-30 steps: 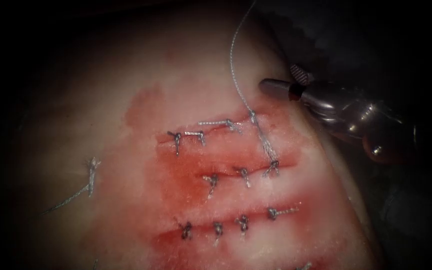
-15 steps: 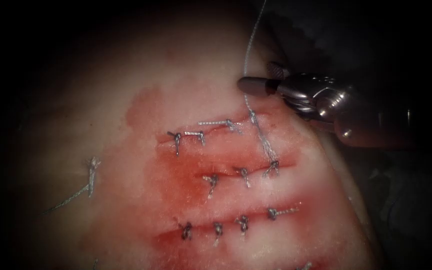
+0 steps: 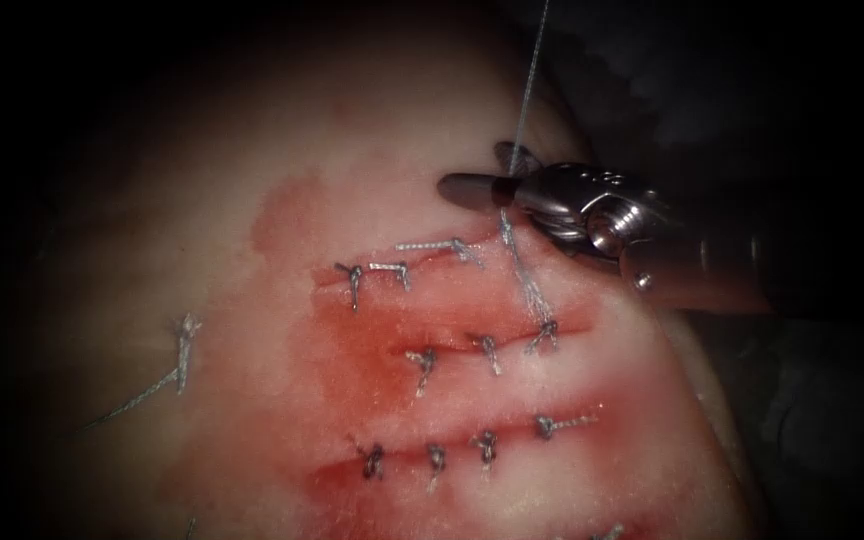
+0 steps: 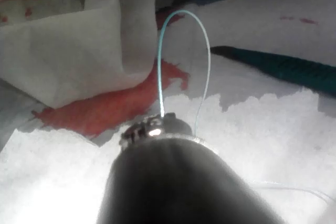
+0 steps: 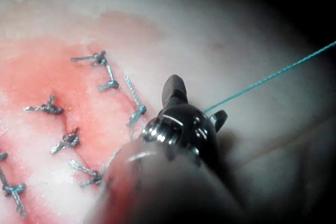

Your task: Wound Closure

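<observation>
The tissue [image 3: 282, 150] carries three cuts closed by several knotted stitches. From the topmost right knot [image 3: 505, 232] a thread [image 3: 530, 70] rises straight and taut out of the picture. My right tool [image 3: 474, 168] reaches in from the right with its jaws open, one either side of that thread just above the knot. The right wrist view shows the same: open jaws [image 5: 197, 106] with the teal thread [image 5: 273, 74] running between them, touching nothing else. In the left wrist view, thread [image 4: 160, 77] rises from my left tool's tip [image 4: 152, 127] and loops over, so the tool is shut on it.
Red fluid [image 3: 372, 330] stains the tissue around the cuts. A cut thread end [image 3: 177, 360] lies on the tissue far left of the cuts. White gauze [image 4: 79, 40] with red stains and a dark teal handle [image 4: 283, 66] lie on the bench near the left tool.
My right tool has moved left along the top of the tissue until its open jaws straddle the thread. The thread has straightened and its upper part has swung right.
</observation>
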`<state>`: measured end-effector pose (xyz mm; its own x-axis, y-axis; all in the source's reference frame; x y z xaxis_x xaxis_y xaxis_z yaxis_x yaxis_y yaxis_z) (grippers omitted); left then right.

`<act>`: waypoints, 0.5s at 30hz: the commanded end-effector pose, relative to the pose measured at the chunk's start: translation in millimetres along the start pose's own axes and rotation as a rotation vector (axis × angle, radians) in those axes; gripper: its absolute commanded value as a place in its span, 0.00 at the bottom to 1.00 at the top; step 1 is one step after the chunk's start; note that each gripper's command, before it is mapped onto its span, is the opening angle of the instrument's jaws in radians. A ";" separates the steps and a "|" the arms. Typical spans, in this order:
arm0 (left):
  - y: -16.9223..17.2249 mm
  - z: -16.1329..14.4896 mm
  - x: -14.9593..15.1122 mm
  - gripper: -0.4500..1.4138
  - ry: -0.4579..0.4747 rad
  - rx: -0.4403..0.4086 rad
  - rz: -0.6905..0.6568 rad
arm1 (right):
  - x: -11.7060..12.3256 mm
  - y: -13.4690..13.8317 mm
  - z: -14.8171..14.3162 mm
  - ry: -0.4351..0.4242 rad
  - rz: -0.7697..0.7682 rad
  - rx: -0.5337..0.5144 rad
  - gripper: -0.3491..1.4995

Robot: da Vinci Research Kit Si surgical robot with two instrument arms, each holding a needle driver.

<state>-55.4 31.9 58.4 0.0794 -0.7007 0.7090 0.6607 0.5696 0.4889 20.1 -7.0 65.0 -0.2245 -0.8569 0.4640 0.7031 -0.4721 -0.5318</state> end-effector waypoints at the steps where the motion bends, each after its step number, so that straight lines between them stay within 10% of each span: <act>1: 0.3 0.7 -1.3 0.00 -0.007 -0.002 0.003 | -0.7 0.0 1.2 -0.006 -0.002 0.000 0.86; 15: 0.1 0.6 -1.3 0.00 -0.007 -0.001 0.003 | -0.8 -0.3 2.8 -0.041 0.014 0.004 0.80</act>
<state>-55.5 31.7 58.2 0.0806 -0.7006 0.7090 0.6610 0.5700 0.4881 21.0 -6.1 66.6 -0.1899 -0.8558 0.4812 0.7105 -0.4581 -0.5342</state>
